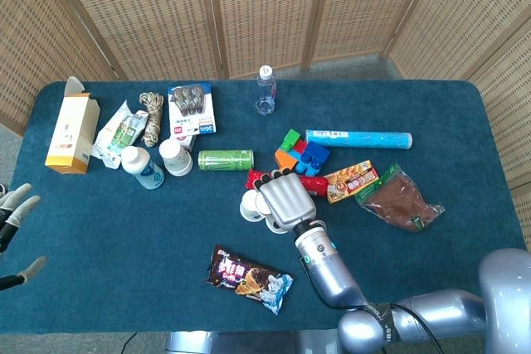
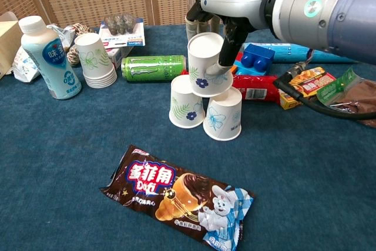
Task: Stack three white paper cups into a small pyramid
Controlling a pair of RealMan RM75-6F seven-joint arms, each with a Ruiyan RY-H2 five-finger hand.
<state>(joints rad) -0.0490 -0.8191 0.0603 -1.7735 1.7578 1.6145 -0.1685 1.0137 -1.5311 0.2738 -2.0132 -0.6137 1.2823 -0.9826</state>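
Fingers (image 2: 226, 57) of our right hand (image 2: 214, 19) clasp the inverted white floral paper cup (image 2: 205, 66) at frame centre, over two base cups (image 2: 187, 103). Light and crushable, we judge; hold its sidewall gently.

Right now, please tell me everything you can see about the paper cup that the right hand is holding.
The top cup is white paper with a dark blue flower and green leaves printed on its side. It is upside down, wide rim below, flat base up. The right hand grips it from the right. Its rim sits over the two lower cups, also upside down, side by side on the blue table. Whether the rim fully rests on both is not clear.
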